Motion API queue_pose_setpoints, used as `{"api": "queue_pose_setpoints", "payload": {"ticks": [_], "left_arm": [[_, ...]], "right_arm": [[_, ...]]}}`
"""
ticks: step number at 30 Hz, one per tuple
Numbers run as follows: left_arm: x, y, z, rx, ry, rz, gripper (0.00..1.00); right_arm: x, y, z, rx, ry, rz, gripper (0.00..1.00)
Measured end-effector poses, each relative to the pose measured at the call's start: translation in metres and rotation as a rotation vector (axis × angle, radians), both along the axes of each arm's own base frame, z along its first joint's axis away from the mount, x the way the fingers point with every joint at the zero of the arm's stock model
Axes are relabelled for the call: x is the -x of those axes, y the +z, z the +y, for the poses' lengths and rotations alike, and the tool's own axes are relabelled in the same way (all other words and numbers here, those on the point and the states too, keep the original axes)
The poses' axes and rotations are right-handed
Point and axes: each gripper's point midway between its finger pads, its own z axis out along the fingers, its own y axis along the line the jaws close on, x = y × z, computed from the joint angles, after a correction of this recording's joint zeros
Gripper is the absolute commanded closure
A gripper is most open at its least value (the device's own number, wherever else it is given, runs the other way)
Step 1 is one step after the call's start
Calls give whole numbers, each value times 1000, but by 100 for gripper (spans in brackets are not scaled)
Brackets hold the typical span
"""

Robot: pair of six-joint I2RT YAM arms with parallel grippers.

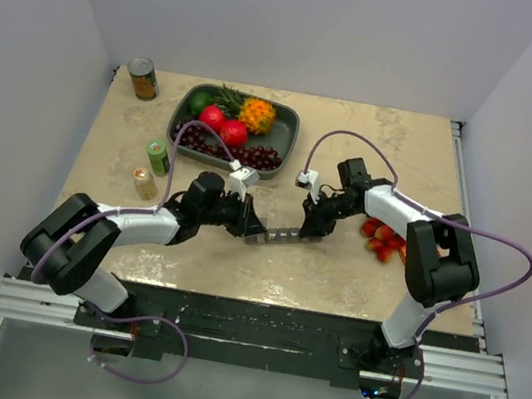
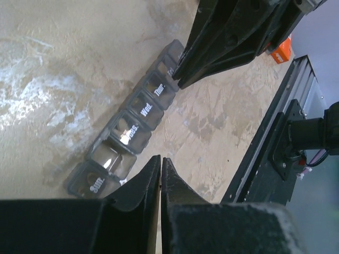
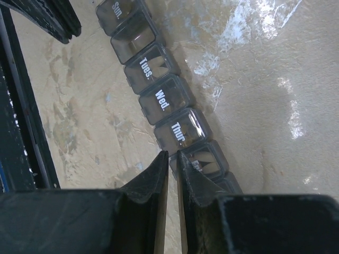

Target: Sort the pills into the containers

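Note:
The containers are a grey strip of day-labelled compartments (image 1: 281, 233) lying between my two grippers; the strip also shows in the left wrist view (image 2: 139, 117) and the right wrist view (image 3: 159, 95). My left gripper (image 1: 253, 230) is shut and empty, its tips (image 2: 160, 157) just beside the "Sun" end. My right gripper (image 1: 310, 229) has its jaws almost together, tips (image 3: 172, 153) at the near edge of the "Fri" compartment (image 3: 207, 161), where pale tan patches show through the lid. I see nothing between them. Red-orange pills (image 1: 384, 241) lie on the table right of the right gripper.
A dark grey fruit tray (image 1: 286, 134) stands at the back, a round tin can (image 1: 143, 79) at the back left. A green bottle (image 1: 157, 156) and a small amber bottle (image 1: 144, 183) stand behind the left arm. The table's black front rail (image 2: 286, 106) is near.

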Motion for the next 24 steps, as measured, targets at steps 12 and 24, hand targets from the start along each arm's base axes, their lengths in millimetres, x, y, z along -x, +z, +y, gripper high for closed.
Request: {"api": "queue_pose_setpoints", "payload": {"ticks": [12,24], "left_arm": [[-20,-13,-12,1,26,18,94],[-46,-26,-4,-72,147,6,96]], "right_arm": [[-4,-8,2,10,-44,49,86],[-8,-9,1,13,-61,58,87]]}}
